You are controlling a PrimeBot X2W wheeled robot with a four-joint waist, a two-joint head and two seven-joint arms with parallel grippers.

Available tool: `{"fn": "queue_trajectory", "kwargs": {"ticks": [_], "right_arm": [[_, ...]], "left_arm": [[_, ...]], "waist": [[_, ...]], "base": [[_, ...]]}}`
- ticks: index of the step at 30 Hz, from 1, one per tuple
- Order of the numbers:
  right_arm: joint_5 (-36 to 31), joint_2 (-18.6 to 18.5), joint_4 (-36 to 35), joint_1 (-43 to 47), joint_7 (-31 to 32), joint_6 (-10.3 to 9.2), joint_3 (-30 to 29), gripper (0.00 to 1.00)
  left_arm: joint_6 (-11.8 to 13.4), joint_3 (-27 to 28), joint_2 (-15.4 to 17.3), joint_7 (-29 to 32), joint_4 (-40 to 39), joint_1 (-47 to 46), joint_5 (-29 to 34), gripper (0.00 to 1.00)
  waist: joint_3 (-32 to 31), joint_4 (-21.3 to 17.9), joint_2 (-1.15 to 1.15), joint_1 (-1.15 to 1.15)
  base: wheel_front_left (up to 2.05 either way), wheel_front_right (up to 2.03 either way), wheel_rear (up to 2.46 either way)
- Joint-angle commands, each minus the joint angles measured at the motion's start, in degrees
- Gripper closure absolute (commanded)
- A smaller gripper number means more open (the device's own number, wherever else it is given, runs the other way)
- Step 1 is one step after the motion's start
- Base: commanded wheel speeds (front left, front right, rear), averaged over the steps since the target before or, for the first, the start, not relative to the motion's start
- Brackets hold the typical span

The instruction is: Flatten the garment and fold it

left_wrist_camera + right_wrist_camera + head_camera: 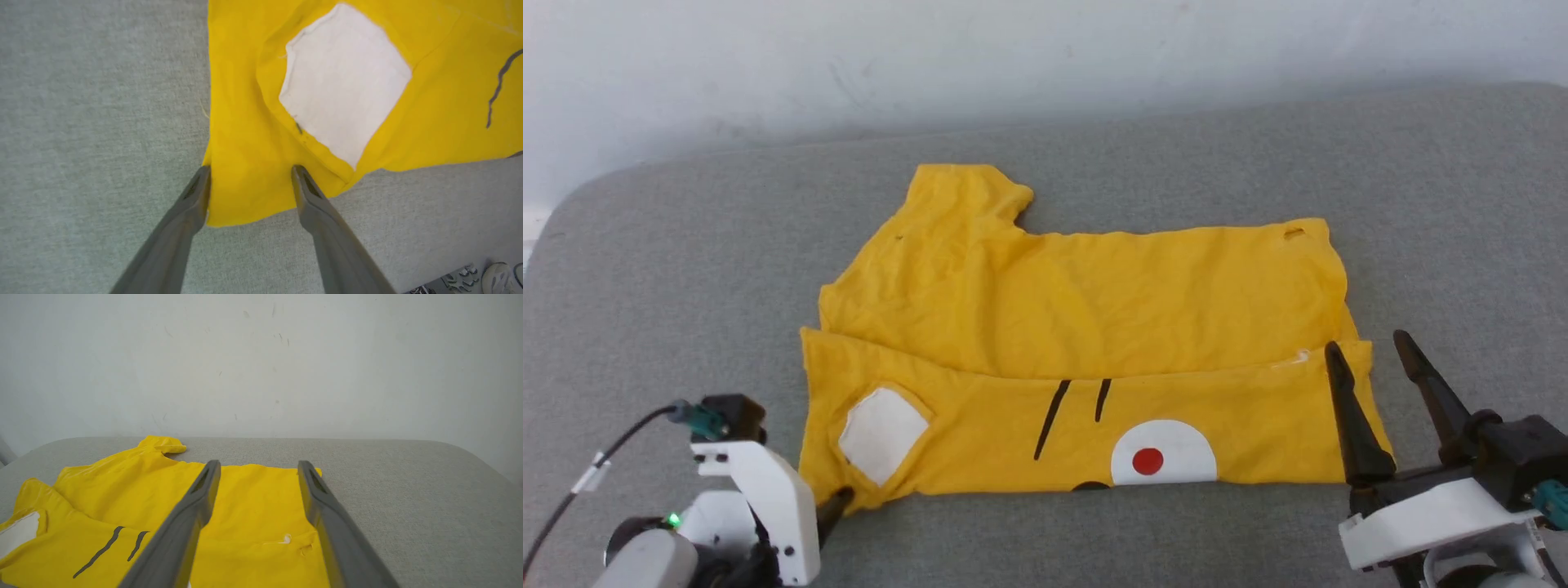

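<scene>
Backdrop: pale, scuffed wall (pixel 1045 57) rising behind a grey cloth-covered pad (pixel 686 269) with rounded corners.
Garment (pixel 1094 294): bright yellow T-shirt lying flat near the middle of the pad, long axis running side to side, with grey cloth showing all around it.
Garment, far part: plain yellow, lightly creased, with one short sleeve (pixel 964 192) jutting out at its far left corner.
Garment, near strip: printed band bearing a white patch (pixel 882 433) toward its left end, two slanted black lines (pixel 1054 416) at its middle, and a white half-disc with a red dot (pixel 1147 460) cut off by its near edge.
Left gripper (pixel 250 171): at the garment's near left corner, fingers spread, one on either side of the corner cloth and not pinching it.
Right gripper (pixel 1368 343): at the garment's right end, beside the near strip, fingers parted and pointing toward the wall; one finger overlaps the garment's right edge in the head view. Contact with the cloth cannot be told.
</scene>
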Motion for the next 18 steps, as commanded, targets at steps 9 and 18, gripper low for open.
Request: {"fn": "queue_trajectory", "kwargs": {"ticks": [9,18], "right_arm": [[-0.1,0.5,-1.2,0.1,1.1,-0.12,1.3,0.0],[3.5,-2.1,-0.7,0.6,6.4,-0.12,0.1,0.0]], "left_arm": [[-1.3,-6.9,-1.7,8.7,6.6,-3.1,0.7,0.69],[-1.4,-5.3,-3.1,3.7,7.5,-3.0,0.2,1.0]], "waist": [[1.8,-2.4,0.0,0.0],[1.6,-2.0,0.0,0.0]], "base": [[0.0,0.0,0.0],[0.0,0.0,0.0]]}}
